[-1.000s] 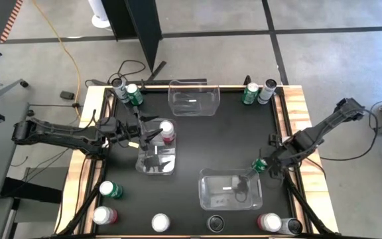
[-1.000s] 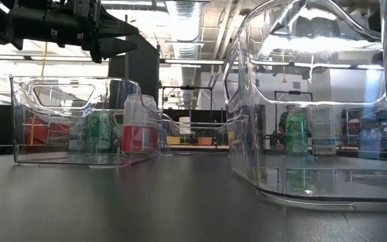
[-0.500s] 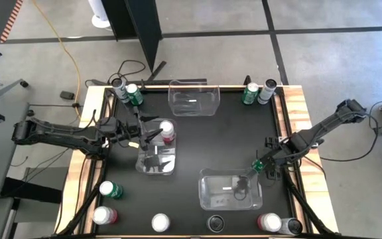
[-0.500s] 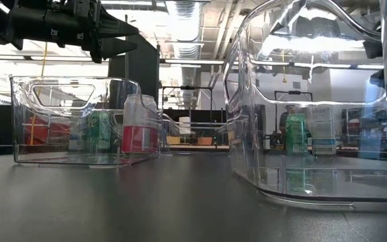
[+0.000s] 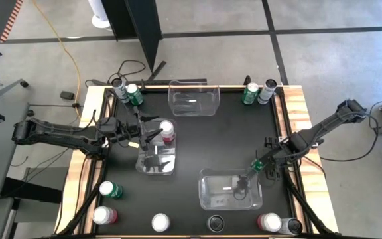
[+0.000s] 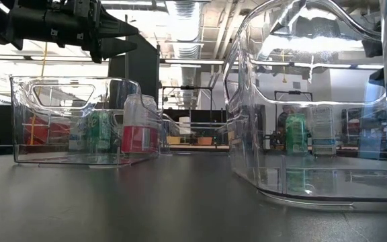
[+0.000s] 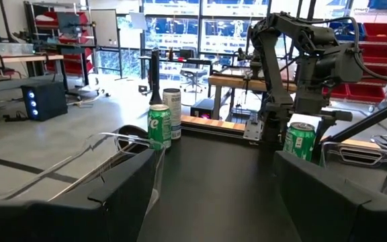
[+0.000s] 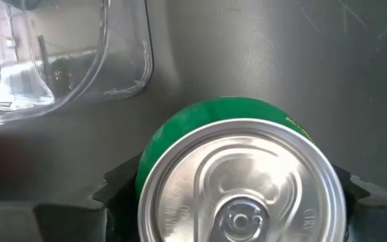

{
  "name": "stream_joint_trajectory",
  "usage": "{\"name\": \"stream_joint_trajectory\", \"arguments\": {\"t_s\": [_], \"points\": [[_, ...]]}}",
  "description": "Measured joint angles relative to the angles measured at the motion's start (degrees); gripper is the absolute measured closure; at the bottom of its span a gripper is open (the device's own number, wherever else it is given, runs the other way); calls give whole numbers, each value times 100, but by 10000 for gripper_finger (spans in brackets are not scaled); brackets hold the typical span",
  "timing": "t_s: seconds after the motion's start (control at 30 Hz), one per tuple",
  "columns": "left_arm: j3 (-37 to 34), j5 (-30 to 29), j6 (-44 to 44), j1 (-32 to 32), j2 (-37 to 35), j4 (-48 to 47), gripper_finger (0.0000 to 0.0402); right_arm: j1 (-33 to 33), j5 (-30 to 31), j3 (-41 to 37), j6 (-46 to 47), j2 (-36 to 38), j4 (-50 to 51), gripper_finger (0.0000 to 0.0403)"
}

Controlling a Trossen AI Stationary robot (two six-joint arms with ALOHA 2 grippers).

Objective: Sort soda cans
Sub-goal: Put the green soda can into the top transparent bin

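A green soda can [image 8: 240, 121] stands upright on the black table near its right edge, beside the near right clear bin [image 5: 231, 188]. My right gripper [image 5: 262, 166] points steeply down over it, shut on it. In the left wrist view the same can [image 7: 299, 141] shows under the right arm. My left gripper [image 5: 148, 136] hovers level and open above the left clear bin [image 5: 155, 159], with nothing between its fingers [image 7: 119, 195]. A red soda can [image 5: 167, 131] stands in that bin just past its fingertips. My right gripper pinches the green can's round wall just below the silver top [image 8: 146, 168], one finger [image 8: 119, 185] on each opposite side. The fingers come from above, pointing steeply down. The can stands upright; its foot is hidden by its own top.
Soda cans stand at the table's corners and near edge: a silver one [image 5: 118, 85] and a green one [image 5: 134, 93] far left, two far right [image 5: 250, 93], several along the near edge [image 5: 160, 222]. A third clear bin [image 5: 193, 98] sits at the far middle.
My right gripper has sunk a little onto the green can near the table's right edge. The can has stayed where it stood.
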State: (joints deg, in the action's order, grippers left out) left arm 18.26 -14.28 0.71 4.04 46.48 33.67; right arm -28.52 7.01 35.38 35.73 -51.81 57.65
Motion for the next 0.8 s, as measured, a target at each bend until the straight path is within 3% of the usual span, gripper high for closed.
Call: {"name": "stream_joint_trajectory", "arguments": {"t_s": [0.8], "points": [[0,0,0,-1,0,5,107,656,-46,7,109,0,0,92]]}}
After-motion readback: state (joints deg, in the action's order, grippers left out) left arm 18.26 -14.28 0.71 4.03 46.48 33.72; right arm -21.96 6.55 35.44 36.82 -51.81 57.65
